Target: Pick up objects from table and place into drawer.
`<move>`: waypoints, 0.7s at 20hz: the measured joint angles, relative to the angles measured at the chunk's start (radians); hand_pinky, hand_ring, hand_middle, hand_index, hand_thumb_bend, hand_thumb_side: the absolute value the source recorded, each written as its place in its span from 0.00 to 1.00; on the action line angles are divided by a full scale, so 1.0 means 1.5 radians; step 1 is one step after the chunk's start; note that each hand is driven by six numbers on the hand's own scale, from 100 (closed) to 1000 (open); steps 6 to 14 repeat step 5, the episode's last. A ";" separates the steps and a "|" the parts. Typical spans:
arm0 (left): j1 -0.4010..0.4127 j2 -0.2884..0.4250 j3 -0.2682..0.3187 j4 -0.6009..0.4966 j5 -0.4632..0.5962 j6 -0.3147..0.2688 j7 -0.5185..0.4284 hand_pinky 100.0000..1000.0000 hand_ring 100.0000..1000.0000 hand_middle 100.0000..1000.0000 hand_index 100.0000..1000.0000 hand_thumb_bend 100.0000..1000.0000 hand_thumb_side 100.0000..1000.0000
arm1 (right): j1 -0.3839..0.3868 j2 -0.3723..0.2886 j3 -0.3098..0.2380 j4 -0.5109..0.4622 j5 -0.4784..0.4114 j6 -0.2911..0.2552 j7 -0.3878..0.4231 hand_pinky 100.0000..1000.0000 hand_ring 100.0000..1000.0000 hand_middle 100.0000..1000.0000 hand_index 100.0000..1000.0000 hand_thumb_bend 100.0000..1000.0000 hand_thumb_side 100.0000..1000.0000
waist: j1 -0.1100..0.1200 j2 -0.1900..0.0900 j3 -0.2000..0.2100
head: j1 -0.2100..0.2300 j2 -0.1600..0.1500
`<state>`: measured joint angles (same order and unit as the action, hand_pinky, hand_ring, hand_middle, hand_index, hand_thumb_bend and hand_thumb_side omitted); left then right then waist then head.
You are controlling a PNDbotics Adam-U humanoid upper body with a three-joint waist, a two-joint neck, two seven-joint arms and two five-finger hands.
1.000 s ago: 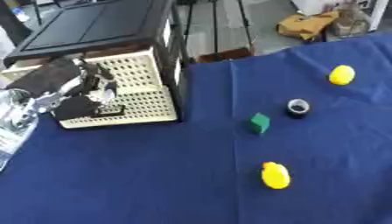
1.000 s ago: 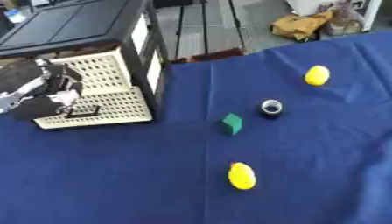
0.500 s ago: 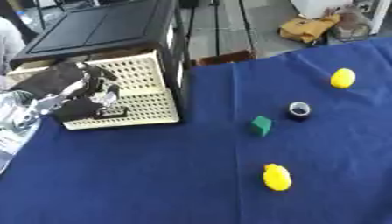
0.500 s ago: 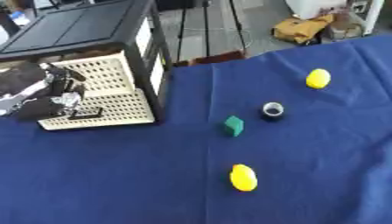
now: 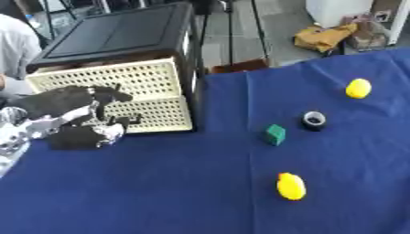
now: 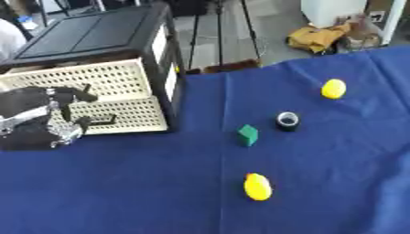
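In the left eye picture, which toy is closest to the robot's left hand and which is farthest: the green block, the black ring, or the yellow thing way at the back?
From the left hand at the drawer:
1. Green block, mid-table.
2. Black ring, just right of it.
3. Far yellow object, back right.

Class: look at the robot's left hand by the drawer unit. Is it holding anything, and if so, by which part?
It cannot be told. The left hand is at the front of the cream drawer, fingers curled; any grasp is not visible.
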<state>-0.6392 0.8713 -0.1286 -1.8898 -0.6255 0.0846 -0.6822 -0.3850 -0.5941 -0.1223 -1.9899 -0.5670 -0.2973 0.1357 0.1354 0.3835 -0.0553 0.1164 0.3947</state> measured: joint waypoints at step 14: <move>0.006 0.006 0.025 -0.058 0.025 -0.016 -0.012 0.29 0.56 0.79 0.93 0.00 1.00 | 0.006 0.000 -0.001 0.000 -0.005 0.002 0.000 0.64 0.91 0.46 0.85 0.00 1.00 | -0.004 -0.006 0.008 | -0.010 0.009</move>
